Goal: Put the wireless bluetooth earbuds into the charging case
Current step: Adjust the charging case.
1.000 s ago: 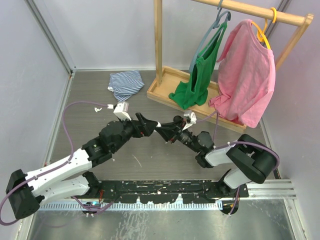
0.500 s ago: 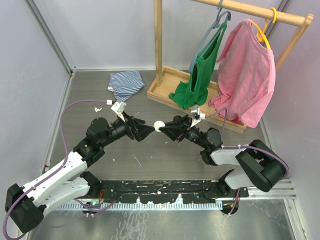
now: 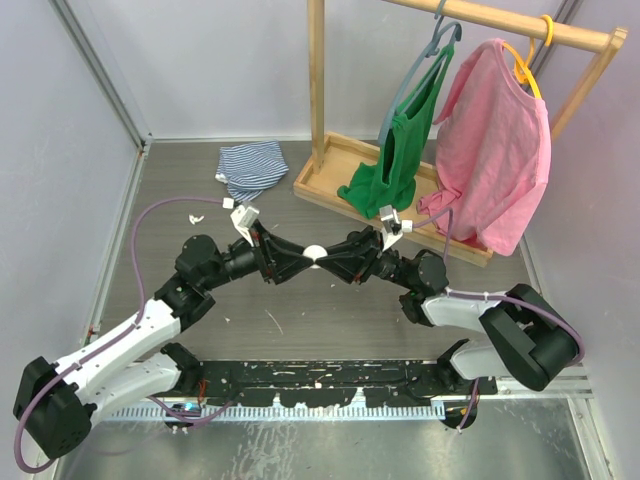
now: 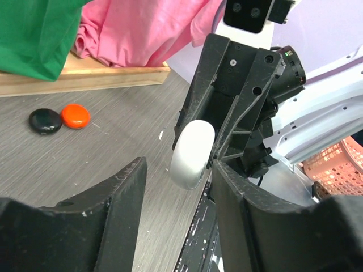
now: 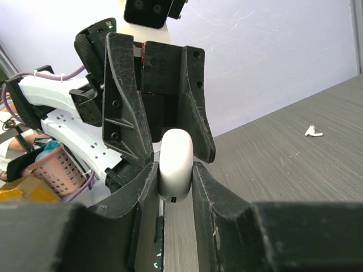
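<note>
Right gripper [image 5: 173,165] clamped on white charging case [image 5: 176,152], mid-air. Left gripper [image 4: 177,184] half-open, straddling case, not gripping. White earbud [image 5: 313,132] on table [image 5: 272,170], well apart. Best: close left squarely, gently, no twisting.

We list two arms of one build. Left arm [image 3: 120,345] and right arm [image 3: 455,305] — white shell links between black cylindrical joint housings. A lilac cable [image 3: 137,235] runs along each, bound with white ties. Left gripper [image 4: 178,170] and right gripper [image 5: 173,170]: matte black moulded fingers [image 4: 122,209], ribbed, with screw holes and pale scuffs. Each wrist bears a camera [image 5: 146,10], black-faced in a white bracket; we note a small green light [image 5: 105,25] beside it.
</note>
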